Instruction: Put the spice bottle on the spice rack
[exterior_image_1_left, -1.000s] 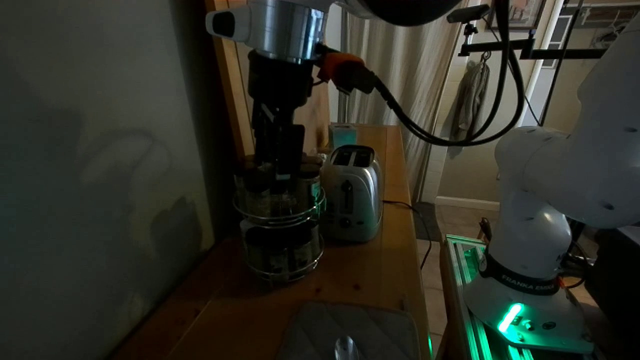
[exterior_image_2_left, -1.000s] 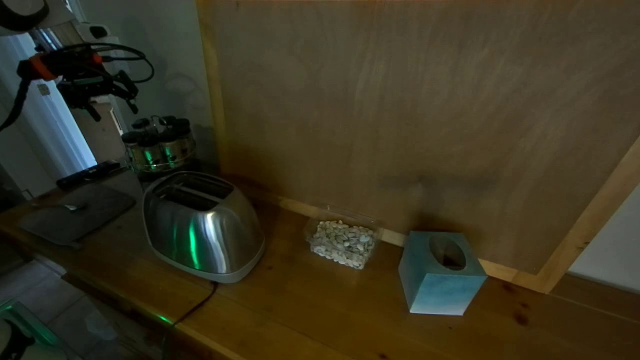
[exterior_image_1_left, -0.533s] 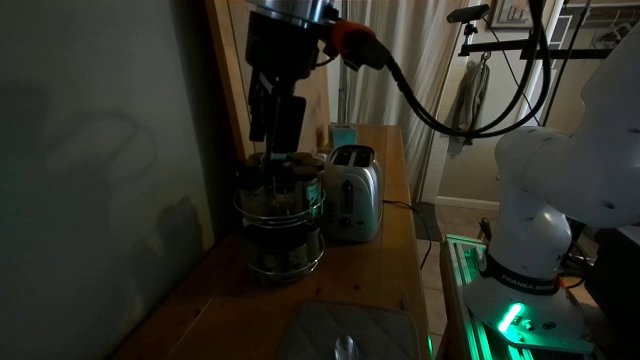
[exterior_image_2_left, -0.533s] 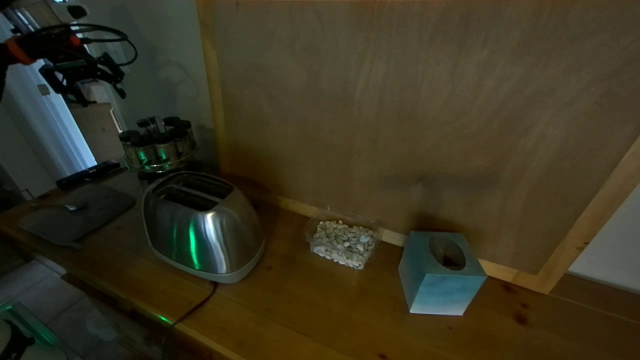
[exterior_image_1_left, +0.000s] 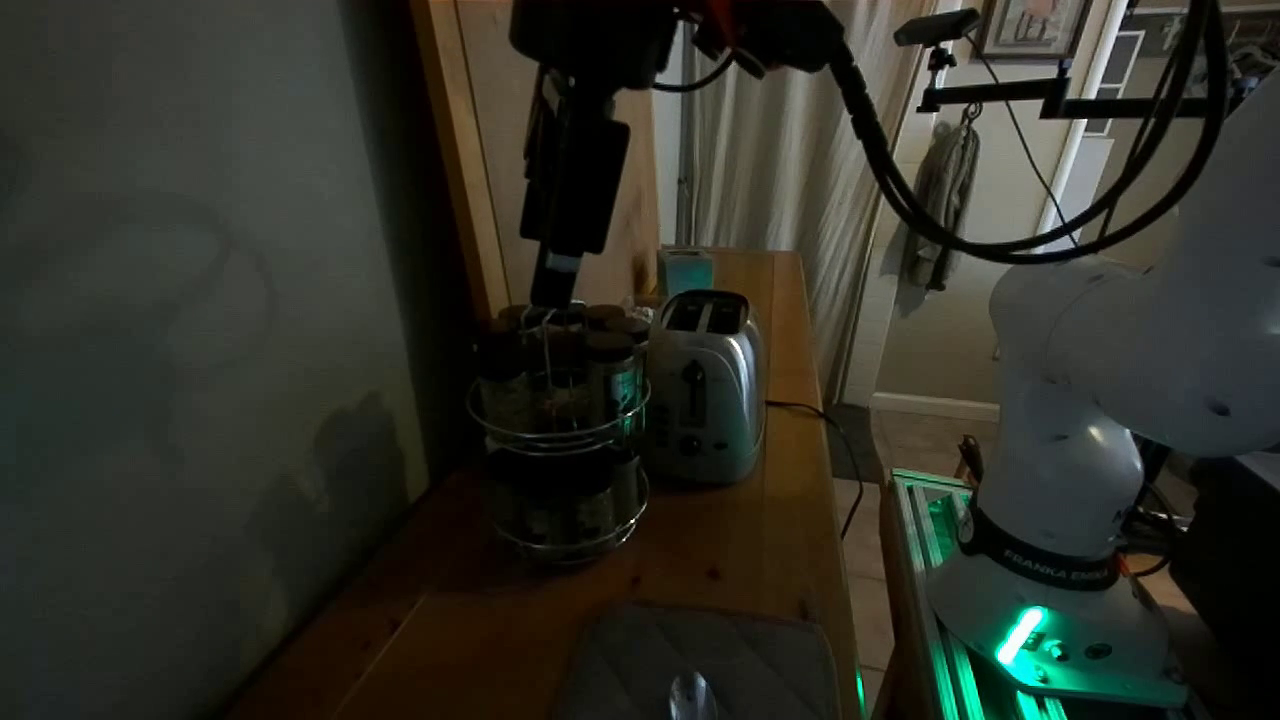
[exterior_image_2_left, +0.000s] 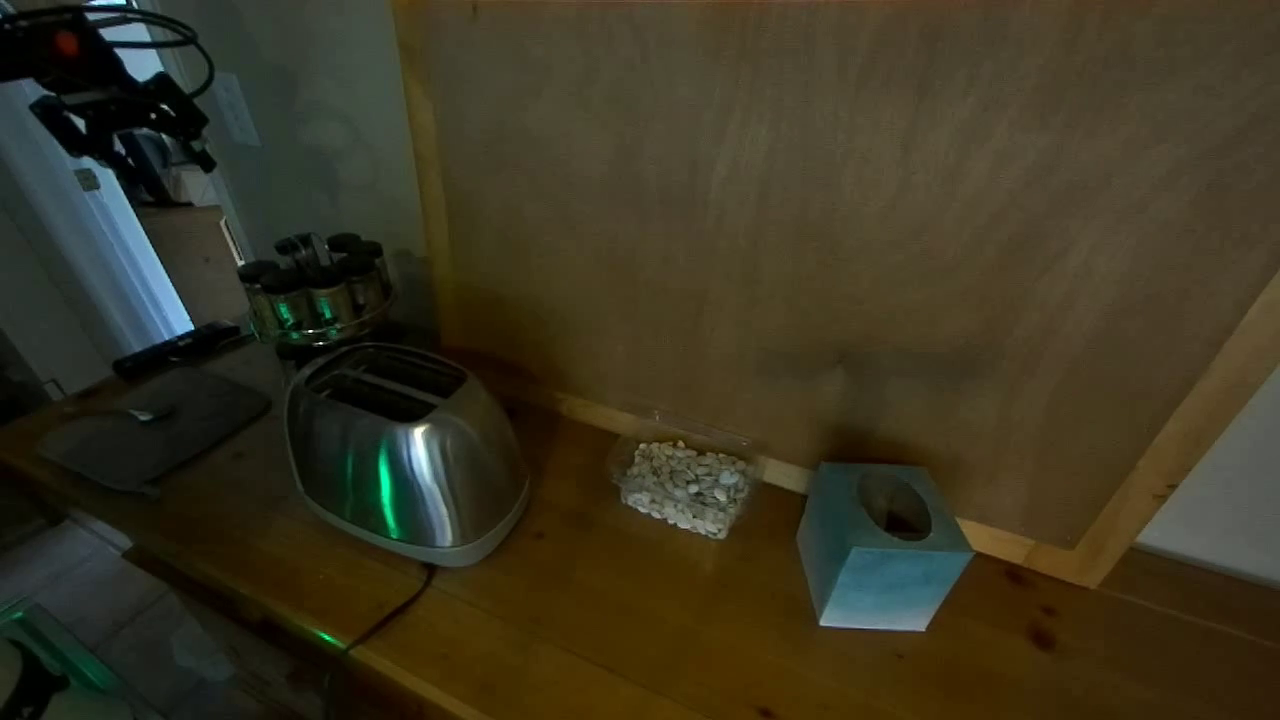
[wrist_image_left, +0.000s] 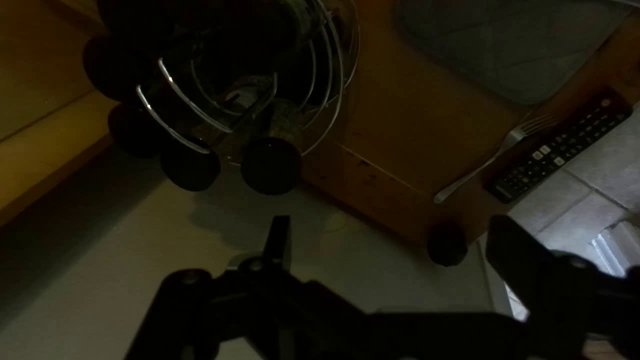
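Although the spice rack (exterior_image_1_left: 555, 440) sits on the wooden counter (exterior_image_1_left: 720, 540) below the gripper (wrist_image_left: 390, 227), the two are apart: in the wrist view the rack lies off to one side, beyond the fingers (wrist_image_left: 278, 240). Those fingers stand wide apart. Small dark-lidded jars (exterior_image_2_left: 330, 300) fill both tiers; which one is the task's bottle, I cannot tell. Lower down in the wrist view, near the wall (exterior_image_1_left: 200, 400), shows a dark round-topped object (wrist_image_left: 447, 247), too dim to name. Just beside the rack is the silver toaster (exterior_image_1_left: 703, 400); farther along stand pale, pebble-like pieces (exterior_image_2_left: 690, 485) in a clear tub (exterior_image_2_left: 712, 432), then a blue box (exterior_image_2_left: 885, 560). Toward the counter's other end lie a quilted mat (exterior_image_1_left: 740, 660) bearing a spoon (exterior_image_1_left: 692, 697), and a fork (wrist_image_left: 492, 158) just beside a remote control (wrist_image_left: 560, 147).
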